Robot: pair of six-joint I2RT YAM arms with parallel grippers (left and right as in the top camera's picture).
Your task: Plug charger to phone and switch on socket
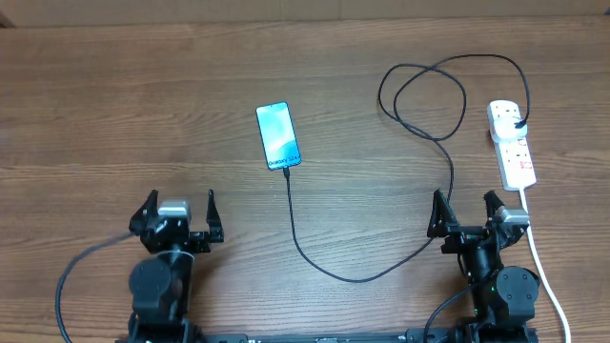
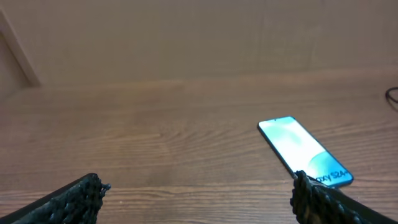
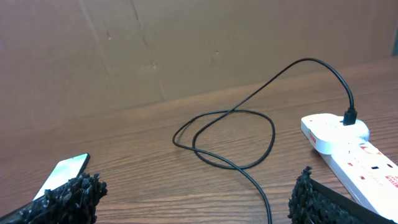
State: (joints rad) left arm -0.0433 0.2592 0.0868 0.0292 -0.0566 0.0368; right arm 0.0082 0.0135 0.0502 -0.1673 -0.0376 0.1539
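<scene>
found the phone (image 1: 277,135) flat on the counter (image 1: 114,105), screen up and lit, left of centre and nearer the far edge than the near one. traced the charger (image 1: 355,278) from its connector tip (image 1: 285,171), meeting the phone's near short edge and apparently seated, though too small to confirm full insertion. followed the black cable toward the near edge, then rightward and back up past the right gripper (image 1: 465,205), through a loose loop near the far right corner, and on to its plug (image 3: 350,116), standing in the far outlet of the socket (image 1: 512,143). found the socket lying along the right edge, with its white cord (image 1: 541,267) trailing off toward the near right corner.

could not read the position of the switches (image 3: 392,179) in any view, and made out no indicator lamp. took the lit screen as no proof of power.

judged both ends of the charger connected, hence the plugging step most likely done. judged the switching-on either outstanding or unverifiable from these views.

found the left gripper (image 1: 181,205) by the near edge, left of the phone and well apart from it, jaws spread wide, holding nothing. found the right gripper toward the near right corner, just beside the cable and close to the socket's near end, jaws likewise wide apart and empty. judged it the better placed for the switch.
</scene>
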